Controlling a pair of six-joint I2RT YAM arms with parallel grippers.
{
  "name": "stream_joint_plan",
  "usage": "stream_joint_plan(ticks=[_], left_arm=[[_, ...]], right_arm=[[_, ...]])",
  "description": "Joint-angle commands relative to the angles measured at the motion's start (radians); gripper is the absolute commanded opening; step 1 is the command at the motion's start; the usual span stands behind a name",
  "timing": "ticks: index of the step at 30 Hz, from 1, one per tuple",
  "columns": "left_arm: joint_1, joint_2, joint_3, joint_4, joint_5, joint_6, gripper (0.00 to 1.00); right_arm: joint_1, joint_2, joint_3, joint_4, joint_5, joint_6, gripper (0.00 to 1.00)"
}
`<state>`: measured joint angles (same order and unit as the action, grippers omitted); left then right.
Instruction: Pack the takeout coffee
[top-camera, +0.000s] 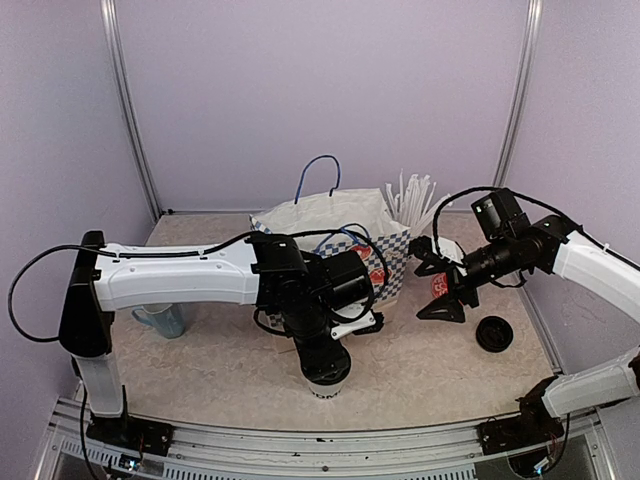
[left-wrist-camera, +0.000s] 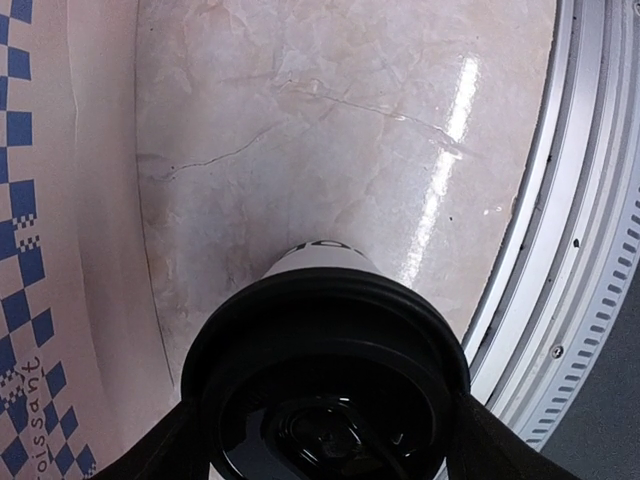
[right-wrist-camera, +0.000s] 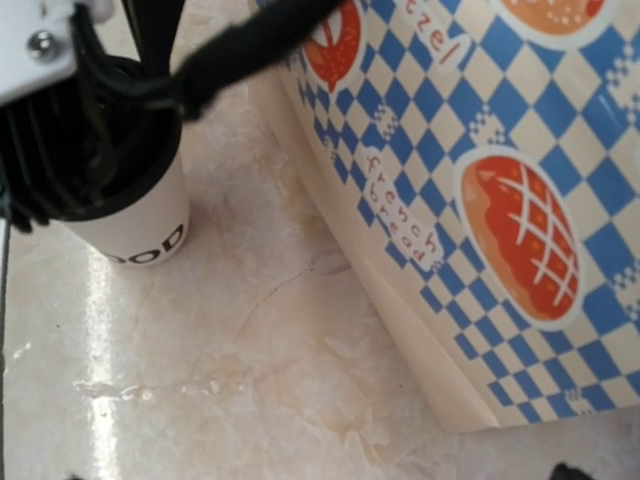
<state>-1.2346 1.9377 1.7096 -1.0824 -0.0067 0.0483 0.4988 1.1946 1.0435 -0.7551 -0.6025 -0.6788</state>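
Observation:
A white takeout coffee cup (top-camera: 328, 384) with a black lid (left-wrist-camera: 325, 330) stands on the table in front of the paper bag. My left gripper (top-camera: 322, 352) comes straight down on it, its fingers (left-wrist-camera: 170, 450) closing on both sides of the lid rim. In the right wrist view the same cup (right-wrist-camera: 135, 225) shows black lettering near its base. My right gripper (top-camera: 434, 282) hovers open and empty just right of the bag, well above the table.
The blue-checked paper bag (top-camera: 335, 232) stands open at centre back, with white straws (top-camera: 412, 198) behind it. A loose black lid (top-camera: 493, 333) lies on the table at right. A light-blue mug (top-camera: 160, 320) sits at left. The metal table rail (left-wrist-camera: 560, 250) runs close to the cup.

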Motion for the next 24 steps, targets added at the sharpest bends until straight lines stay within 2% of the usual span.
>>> stream_joint_plan(ticks=[1, 7, 13, 24], left_arm=[[-0.009, 0.015, 0.010, -0.024, -0.019, -0.003, 0.72], [-0.009, -0.046, 0.033, -0.036, 0.001, -0.013, 0.64], [-0.021, -0.149, 0.020, -0.061, 0.048, -0.041, 0.61], [-0.059, -0.377, -0.030, -0.091, 0.126, -0.155, 0.59]], right_arm=[[-0.009, -0.023, 0.031, -0.025, -0.009, 0.005, 0.99], [-0.010, 0.011, 0.191, -0.106, 0.029, -0.017, 0.99], [-0.009, 0.123, 0.448, -0.158, 0.037, -0.039, 0.98], [0.008, 0.585, 0.948, -0.188, -0.060, 0.009, 0.86]])
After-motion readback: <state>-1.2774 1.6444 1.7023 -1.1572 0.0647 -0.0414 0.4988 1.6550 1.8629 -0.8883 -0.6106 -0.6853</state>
